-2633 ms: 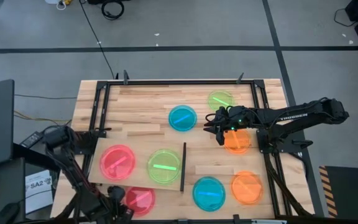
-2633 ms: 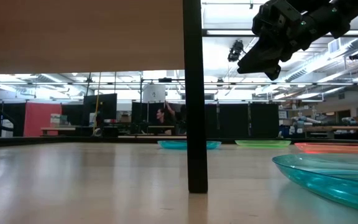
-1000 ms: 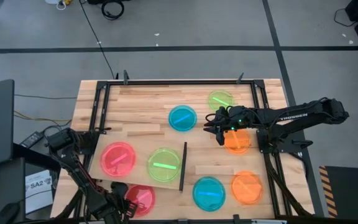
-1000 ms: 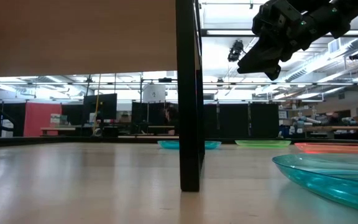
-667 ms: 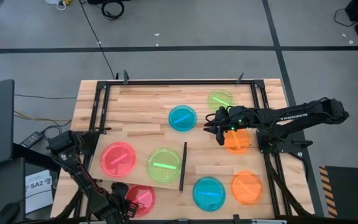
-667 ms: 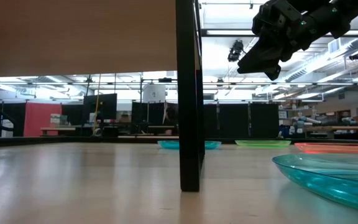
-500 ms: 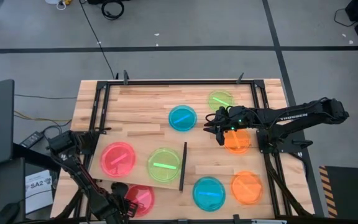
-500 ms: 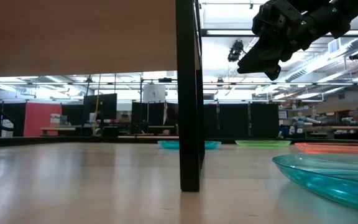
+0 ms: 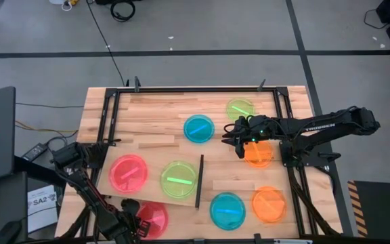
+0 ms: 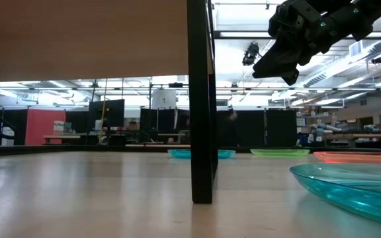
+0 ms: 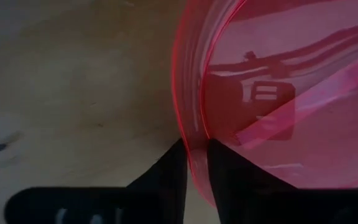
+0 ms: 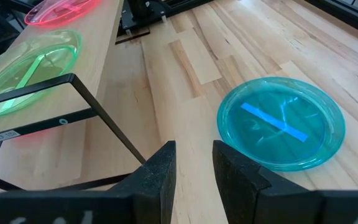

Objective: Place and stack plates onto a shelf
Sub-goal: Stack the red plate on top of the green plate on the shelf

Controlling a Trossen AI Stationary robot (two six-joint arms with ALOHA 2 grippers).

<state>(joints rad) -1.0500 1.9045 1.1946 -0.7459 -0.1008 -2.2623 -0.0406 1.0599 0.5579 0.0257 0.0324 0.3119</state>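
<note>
A pink plate (image 9: 153,218) lies near the table's front left corner, with my left gripper (image 9: 133,219) closing on its left rim; the left wrist view fills with this plate (image 11: 291,93). The shelf (image 9: 147,196) carries another pink plate (image 9: 128,173) and a green plate (image 9: 179,179) beside its black strip (image 9: 198,181). My right gripper (image 9: 238,140) hangs open above the table with nothing between its fingers, next to an orange plate (image 9: 258,154) and a blue plate (image 12: 281,130). My left gripper (image 11: 196,180) has the pink plate's rim (image 11: 192,152) between its two fingers, one finger (image 11: 166,177) outside the plate and the other (image 11: 229,177) over its inner side. The fingers come from the table's left. Whether the plate is off the table does not show.
More plates lie loose on the table: blue (image 9: 198,128) and green (image 9: 240,109) toward the far side, blue (image 9: 227,210) and orange (image 9: 269,203) at the near right. Black frame rails (image 9: 281,122) run along the table's sides.
My left gripper is closing on the pink plate's rim. That plate has shifted: its bright stripe shows less clearly from above, and its pink edge has gone from the low view's left side. The right arm has kept still.
</note>
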